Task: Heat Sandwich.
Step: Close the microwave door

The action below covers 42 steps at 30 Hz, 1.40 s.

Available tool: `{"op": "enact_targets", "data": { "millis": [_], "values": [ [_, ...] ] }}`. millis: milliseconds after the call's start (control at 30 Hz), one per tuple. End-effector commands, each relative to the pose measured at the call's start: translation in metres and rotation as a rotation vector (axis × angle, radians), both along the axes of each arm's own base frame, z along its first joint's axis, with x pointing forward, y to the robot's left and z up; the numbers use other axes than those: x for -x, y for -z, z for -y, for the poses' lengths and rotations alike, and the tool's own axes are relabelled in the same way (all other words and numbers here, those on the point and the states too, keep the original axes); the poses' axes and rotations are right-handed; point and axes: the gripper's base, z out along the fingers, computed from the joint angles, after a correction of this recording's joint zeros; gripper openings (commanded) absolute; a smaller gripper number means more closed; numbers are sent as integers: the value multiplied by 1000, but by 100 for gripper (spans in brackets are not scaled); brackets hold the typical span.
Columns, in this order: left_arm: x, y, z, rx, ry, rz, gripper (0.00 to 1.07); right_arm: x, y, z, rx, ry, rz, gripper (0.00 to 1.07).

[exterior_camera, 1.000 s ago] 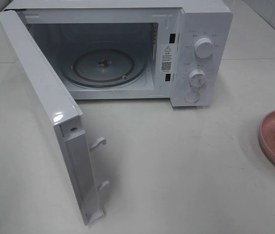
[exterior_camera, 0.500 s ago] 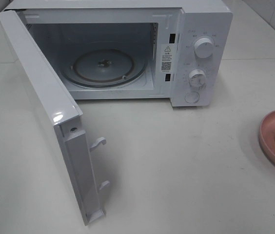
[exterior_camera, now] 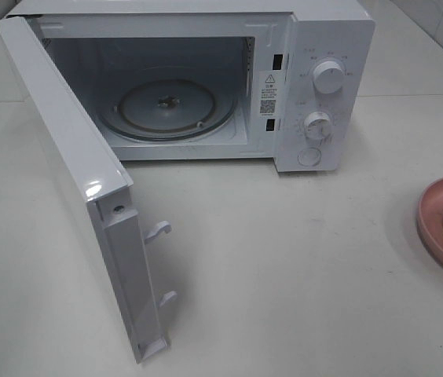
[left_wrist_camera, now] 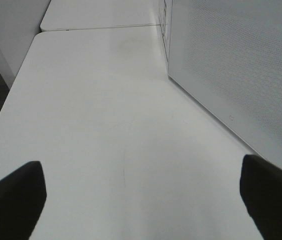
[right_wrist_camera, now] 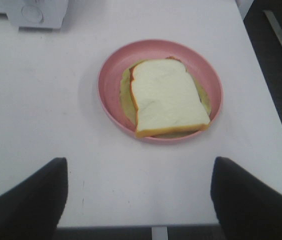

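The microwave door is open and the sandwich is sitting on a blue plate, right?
Not quite. The plate is pink, not blue, as the right wrist view shows. The rest is right: the microwave door is open, and the sandwich sits on that plate.

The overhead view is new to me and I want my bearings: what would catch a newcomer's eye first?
The white microwave stands at the back of the table with its door swung wide open towards the left, showing the bare glass turntable inside. At the right edge, a pink plate carries the sandwich, white bread on top, seen whole from the right wrist.
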Motion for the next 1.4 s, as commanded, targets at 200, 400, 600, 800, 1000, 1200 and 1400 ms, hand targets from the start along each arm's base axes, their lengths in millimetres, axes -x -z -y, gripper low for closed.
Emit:
{"op": "enact_targets", "data": {
  "millis": [200, 400, 600, 800, 1000, 1200, 1400],
  "values": [
    [3, 1, 0, 7, 0, 31, 103, 10, 2, -3, -25, 9, 113, 76],
    [3, 1, 0, 7, 0, 31, 103, 3, 5, -6, -52, 5, 145, 76],
    [3, 1, 0, 7, 0, 31, 103, 3, 5, -6, -52, 4, 145, 76],
    [3, 1, 0, 7, 0, 31, 103, 3, 5, -6, -52, 4, 145, 76],
    [3, 1, 0, 7, 0, 31, 103, 3, 5, -6, -52, 4, 145, 76],
    [3, 1, 0, 7, 0, 31, 103, 3, 5, -6, -52, 4, 145, 76],
    [3, 1, 0, 7, 0, 31, 103, 3, 5, -6, -52, 4, 145, 76]
  ]
}}
